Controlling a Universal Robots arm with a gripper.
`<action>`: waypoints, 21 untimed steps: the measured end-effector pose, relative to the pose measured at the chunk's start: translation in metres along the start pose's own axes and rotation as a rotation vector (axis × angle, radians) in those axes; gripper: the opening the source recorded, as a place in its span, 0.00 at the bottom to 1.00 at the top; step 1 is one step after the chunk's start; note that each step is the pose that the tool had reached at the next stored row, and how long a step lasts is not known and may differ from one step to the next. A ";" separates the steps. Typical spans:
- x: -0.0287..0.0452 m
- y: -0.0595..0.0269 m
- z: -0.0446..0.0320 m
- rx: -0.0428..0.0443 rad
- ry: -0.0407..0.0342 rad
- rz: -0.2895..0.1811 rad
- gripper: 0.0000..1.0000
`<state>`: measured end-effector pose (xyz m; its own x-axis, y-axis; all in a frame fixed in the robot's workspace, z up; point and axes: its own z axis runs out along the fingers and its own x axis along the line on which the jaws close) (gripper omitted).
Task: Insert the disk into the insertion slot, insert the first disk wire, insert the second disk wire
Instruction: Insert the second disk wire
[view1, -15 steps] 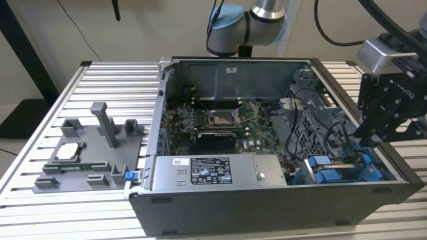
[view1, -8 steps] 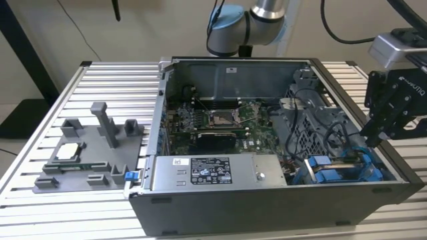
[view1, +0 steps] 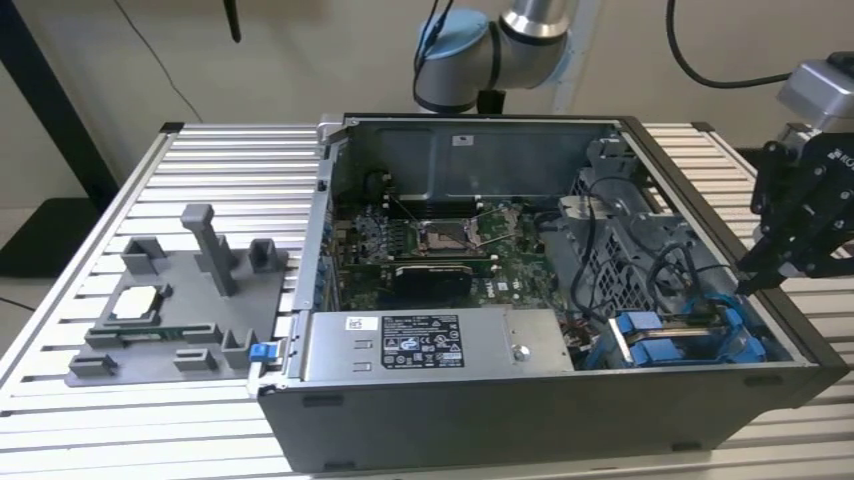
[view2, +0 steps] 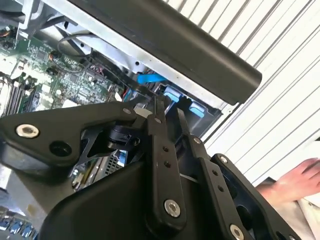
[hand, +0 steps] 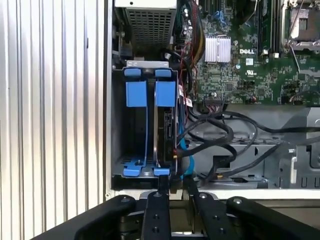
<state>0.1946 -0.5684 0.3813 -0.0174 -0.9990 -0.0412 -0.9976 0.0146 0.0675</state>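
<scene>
The disk (hand: 164, 131) sits edge-on inside the insertion slot (hand: 145, 65), a grey metal bay with blue tabs, at the case's front corner on the exterior view's right (view1: 681, 340). A blue disk wire (hand: 188, 161) and black wires run along the disk's near end. My gripper (hand: 176, 183) hovers just outside the case wall at that end, also seen in the exterior view (view1: 750, 283) and the second wrist view (view2: 170, 107). Its fingers stand close together with a dark wire connector between them, next to the disk's end.
The open computer case (view1: 534, 420) lies on a slatted metal table (view1: 214, 160), with the motherboard (view1: 427, 245) and a labelled power-supply box (view1: 427, 345) inside. A grey fixture (view1: 174, 310) stands at the exterior view's left. A person's hand (view2: 295, 180) rests near the table.
</scene>
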 end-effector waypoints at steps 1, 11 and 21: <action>0.0000 -0.0018 -0.0001 -0.0161 0.0002 0.001 1.00; 0.0030 -0.0135 0.0014 -0.0725 -0.0114 0.003 1.00; 0.0039 -0.0168 0.0097 -0.0913 -0.0220 0.016 1.00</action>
<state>0.2106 -0.5721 0.3704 -0.0359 -0.9975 -0.0613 -0.9870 0.0258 0.1588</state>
